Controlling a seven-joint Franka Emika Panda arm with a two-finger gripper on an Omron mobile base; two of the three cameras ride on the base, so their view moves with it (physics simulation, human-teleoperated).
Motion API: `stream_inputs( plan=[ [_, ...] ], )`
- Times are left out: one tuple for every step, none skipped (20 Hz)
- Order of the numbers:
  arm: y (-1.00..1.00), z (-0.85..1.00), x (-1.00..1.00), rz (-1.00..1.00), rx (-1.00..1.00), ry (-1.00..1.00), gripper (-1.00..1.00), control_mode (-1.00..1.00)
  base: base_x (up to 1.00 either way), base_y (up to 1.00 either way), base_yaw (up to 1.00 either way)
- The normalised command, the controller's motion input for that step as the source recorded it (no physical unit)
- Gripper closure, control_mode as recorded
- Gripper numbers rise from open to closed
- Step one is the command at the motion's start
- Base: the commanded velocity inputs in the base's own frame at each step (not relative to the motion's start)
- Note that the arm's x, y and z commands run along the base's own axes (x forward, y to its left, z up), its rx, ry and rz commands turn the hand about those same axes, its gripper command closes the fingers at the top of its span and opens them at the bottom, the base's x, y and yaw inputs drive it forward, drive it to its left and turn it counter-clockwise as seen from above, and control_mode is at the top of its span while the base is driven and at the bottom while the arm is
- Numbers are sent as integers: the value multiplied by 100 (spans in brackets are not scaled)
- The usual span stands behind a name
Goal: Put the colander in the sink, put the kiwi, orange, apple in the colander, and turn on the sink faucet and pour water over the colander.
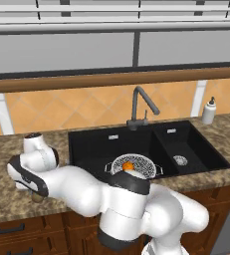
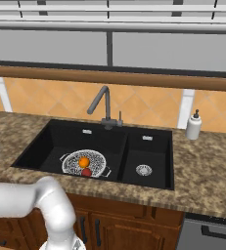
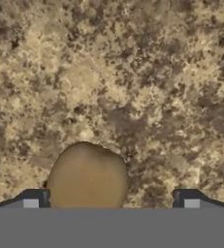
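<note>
Where the arm bends low over the speckled brown surface [image 1: 2, 189] left of the sink, the claw [image 3: 111, 198] points straight down with its jaws spread wide, gripping nothing; the kiwi [image 3: 88, 177] lies on the stone between the two finger tips, nearer the left tip and apart from the right one. Sink [image 2: 148, 146]: black double basin set into the surface. Colander [image 2: 71, 163]: upright in the larger left basin, holding the orange [image 2: 84, 161] and the apple [image 2: 86, 172], which lie just beside each other. Sink faucet [image 2: 101, 105]: behind the basins, spout angled over the left one. White soap bottle [image 2: 193, 126]: on the surface at the far right, by the tiled wall [image 2: 144, 105]
</note>
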Motion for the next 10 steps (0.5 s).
stream_inputs(
  plan=[
    [36,-25,9,0,0,-3,-100,-100,0,0,0],
    [32,-20,9,0,0,-5,-100,-100,0,0,0],
    [28,-18,14,0,0,-5,-100,-100,0,0,0],
    [30,-20,15,0,0,-5,-100,-100,0,0,0],
    [28,-21,12,0,0,-5,-100,-100,0,0,0],
    [28,-23,12,0,0,-5,-100,-100,0,0,0],
    [23,-26,13,0,0,-3,-100,-100,0,0,0],
    [16,-28,8,0,0,-1,-100,-100,0,0,0],
    [12,-31,0,0,0,-1,-100,-100,0,0,0],
    [9,-34,0,0,0,-1,-100,-100,0,0,0]
  ],
)
